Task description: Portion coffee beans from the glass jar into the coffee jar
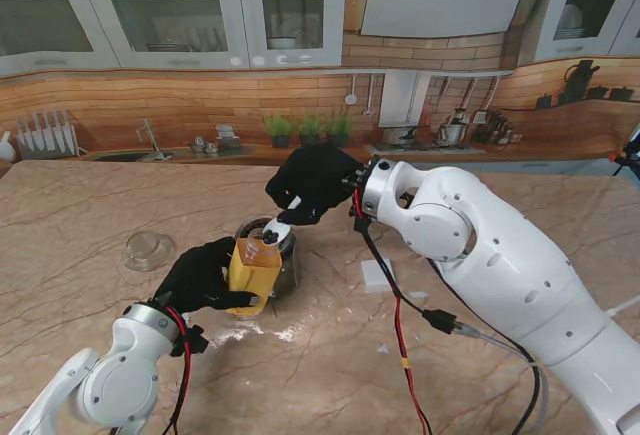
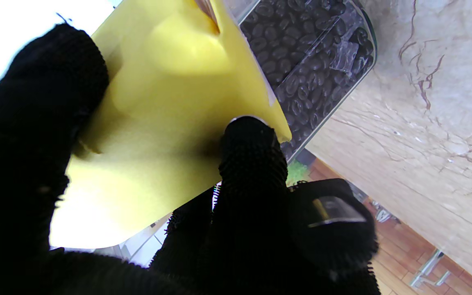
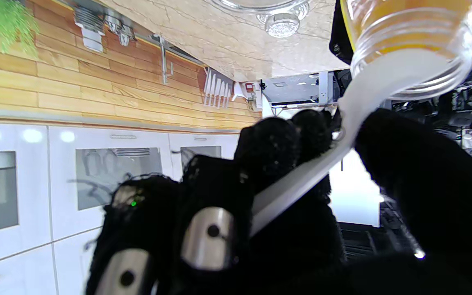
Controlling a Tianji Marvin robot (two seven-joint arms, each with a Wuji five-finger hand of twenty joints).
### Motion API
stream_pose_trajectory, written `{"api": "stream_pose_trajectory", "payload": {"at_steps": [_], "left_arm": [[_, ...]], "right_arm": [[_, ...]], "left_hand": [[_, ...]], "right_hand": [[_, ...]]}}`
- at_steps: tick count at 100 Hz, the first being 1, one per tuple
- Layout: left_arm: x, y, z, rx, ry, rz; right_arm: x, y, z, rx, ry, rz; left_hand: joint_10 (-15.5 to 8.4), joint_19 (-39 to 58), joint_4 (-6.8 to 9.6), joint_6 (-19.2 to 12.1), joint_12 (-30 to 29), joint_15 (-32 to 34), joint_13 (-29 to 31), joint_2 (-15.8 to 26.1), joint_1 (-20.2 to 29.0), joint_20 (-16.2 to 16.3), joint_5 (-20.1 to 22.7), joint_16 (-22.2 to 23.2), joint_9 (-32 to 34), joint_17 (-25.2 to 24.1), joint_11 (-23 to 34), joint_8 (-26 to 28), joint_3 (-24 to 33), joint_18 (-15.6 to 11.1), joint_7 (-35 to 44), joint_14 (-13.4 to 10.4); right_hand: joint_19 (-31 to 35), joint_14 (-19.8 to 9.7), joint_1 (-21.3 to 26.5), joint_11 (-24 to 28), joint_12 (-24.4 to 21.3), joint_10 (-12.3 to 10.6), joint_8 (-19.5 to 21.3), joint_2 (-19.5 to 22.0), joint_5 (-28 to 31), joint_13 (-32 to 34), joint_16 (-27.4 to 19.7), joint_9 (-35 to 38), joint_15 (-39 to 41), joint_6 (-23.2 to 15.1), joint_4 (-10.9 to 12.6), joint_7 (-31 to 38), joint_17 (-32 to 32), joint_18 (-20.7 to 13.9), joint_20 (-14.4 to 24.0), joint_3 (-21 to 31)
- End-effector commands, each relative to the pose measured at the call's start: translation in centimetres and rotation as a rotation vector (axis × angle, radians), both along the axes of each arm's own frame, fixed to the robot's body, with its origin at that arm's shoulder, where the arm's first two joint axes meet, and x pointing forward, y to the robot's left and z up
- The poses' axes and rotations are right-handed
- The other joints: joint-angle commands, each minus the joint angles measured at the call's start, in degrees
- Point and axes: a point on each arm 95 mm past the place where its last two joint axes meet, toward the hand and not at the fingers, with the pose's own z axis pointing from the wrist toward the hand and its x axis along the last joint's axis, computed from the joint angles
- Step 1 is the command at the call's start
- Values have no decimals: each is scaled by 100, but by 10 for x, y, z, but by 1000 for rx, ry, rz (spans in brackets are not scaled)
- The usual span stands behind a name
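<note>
- Glass jar point(image 1: 283, 255), frame centre, holds dark beans point(image 2: 301, 69).
- Yellow coffee jar point(image 1: 252, 273) touching its front, grasped by left hand point(image 1: 200, 277).
- Right hand point(image 1: 315, 183) grips white spoon point(image 3: 334, 159) at coffee jar's mouth.
- Glass lid point(image 1: 148, 250) left; bare marble table point(image 1: 80, 215) around.

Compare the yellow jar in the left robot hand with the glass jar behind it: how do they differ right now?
The yellow jar is held tilted off the table by the left robot hand; the glass jar stands on the table. The yellow jar has a yellow label around it; the glass jar is clear and shows dark coffee beans inside. The white spoon reaches the yellow jar's mouth. Both are open.
</note>
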Motion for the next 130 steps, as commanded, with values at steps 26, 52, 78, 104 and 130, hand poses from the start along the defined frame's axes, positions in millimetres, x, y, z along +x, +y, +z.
{"api": "stream_pose_trajectory", "payload": {"at_steps": [26, 52, 78, 104, 130], "left_arm": [[-1, -2, 0, -3, 19, -2], [-1, -2, -1, -4, 26, -3], [0, -2, -1, -13, 33, 8], [1, -3, -2, -23, 45, 11], [2, -3, -3, -36, 61, 19]], "right_arm": [[6, 2, 4, -38, -115, 129], [10, 13, 6, -49, -170, 204], [12, 24, 10, -71, -246, 279], [15, 31, 20, -78, -356, 348], [16, 33, 27, -74, -417, 402]], "left_hand": [[-542, 541, 1278, -1111, 287, -56, -41, 878, 853, 14, 856, -28, 940, 65, 730, 350, 2387, -261, 1081, 300], [-542, 549, 1280, -1118, 290, -50, -41, 877, 851, 13, 855, -32, 942, 65, 730, 350, 2383, -260, 1084, 298], [-529, 651, 1299, -1104, 287, -27, -38, 860, 861, 56, 865, -35, 953, 79, 733, 346, 2405, -238, 1085, 306], [-529, 573, 1305, -1097, 284, -25, -41, 876, 850, 23, 864, -46, 947, 67, 731, 343, 2387, -258, 1083, 302], [-510, 662, 1313, -1092, 286, -15, -41, 864, 860, 61, 870, -47, 960, 75, 735, 343, 2399, -232, 1086, 318]], "right_hand": [[1707, -875, 188, 281, -25, 217, -18, -207, -84, 76, 158, 272, 418, 7, 36, 470, 277, -1603, 167, 619], [1707, -873, 192, 294, -38, 209, -66, -204, -116, 76, 153, 254, 402, -7, 5, 525, 274, -1599, 160, 646], [1707, -874, 185, 306, -56, 193, -103, -196, -126, 75, 150, 259, 394, -5, 2, 566, 273, -1597, 153, 670], [1702, -913, 177, 318, -72, 160, -128, -133, -181, 78, 127, 227, 335, -19, 33, 605, 263, -1589, 115, 625], [1629, -914, 187, 338, -103, 142, -199, -225, -173, 78, 127, 225, 334, -51, 91, 636, 256, -1651, 55, 624]]}}
